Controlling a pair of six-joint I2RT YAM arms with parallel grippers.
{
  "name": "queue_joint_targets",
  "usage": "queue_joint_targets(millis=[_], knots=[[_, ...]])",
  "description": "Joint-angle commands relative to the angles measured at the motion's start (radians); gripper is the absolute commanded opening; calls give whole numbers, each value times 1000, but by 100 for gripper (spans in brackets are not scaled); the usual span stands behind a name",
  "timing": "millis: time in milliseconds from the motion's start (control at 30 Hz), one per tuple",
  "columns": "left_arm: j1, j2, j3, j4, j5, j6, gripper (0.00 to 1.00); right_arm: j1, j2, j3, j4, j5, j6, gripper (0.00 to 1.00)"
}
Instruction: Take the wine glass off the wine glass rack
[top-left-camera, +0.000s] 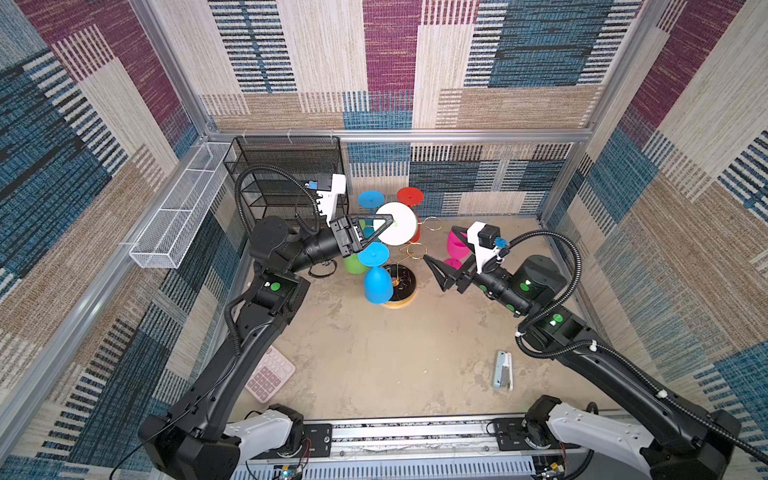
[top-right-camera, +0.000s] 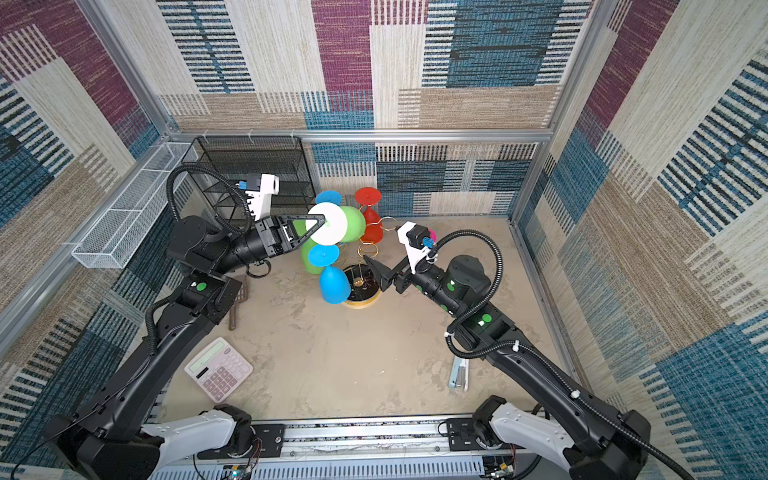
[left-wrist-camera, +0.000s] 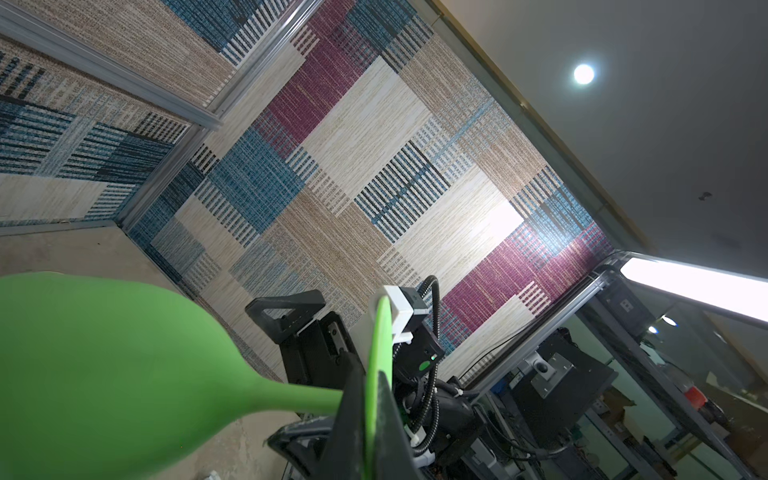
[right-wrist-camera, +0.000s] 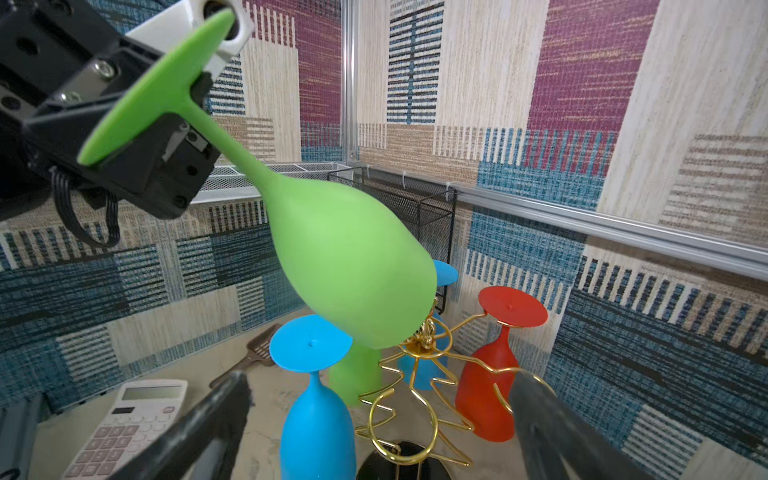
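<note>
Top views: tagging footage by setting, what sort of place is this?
Probably a lab robot cell: fabric-covered walls on an aluminium frame, two arms mounted on a rail, a wine glass rack as a prop.

A lime-green plastic wine glass (right-wrist-camera: 345, 266) hangs tilted, foot high and bowl low, its stem clamped just under the foot by the black left gripper (right-wrist-camera: 183, 116). The bowl's mouth sits just above the top of the gold wire tree-shaped rack (right-wrist-camera: 415, 399); whether they touch cannot be told. On the rack's arms, foot up, hang a sky-blue glass (right-wrist-camera: 318, 428), a red glass (right-wrist-camera: 490, 390), a second green glass (right-wrist-camera: 357, 374) and another blue glass (right-wrist-camera: 448, 274) behind. The dark fingers (right-wrist-camera: 216, 419) of the right gripper (right-wrist-camera: 380, 386) stand wide apart, empty, on either side of the rack. A pale pink calculator (right-wrist-camera: 129, 419) lies on the beige counter (right-wrist-camera: 266, 436).
</note>
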Motion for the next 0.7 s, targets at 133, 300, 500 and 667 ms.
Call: queue_joint_targets(millis=[133, 300, 500, 667], knots=[[1, -12, 11, 44, 21, -39, 0, 3, 123, 42, 219, -20, -141, 99], [1, -18, 8, 24, 21, -34, 0, 2, 217, 85, 277, -31, -158, 99], [3, -27, 6, 9, 23, -29, 0, 2, 317, 160, 302, -70, -149, 99], [4, -33, -3, -5, 17, -18, 0, 7, 350, 189, 301, -117, -143, 99]])
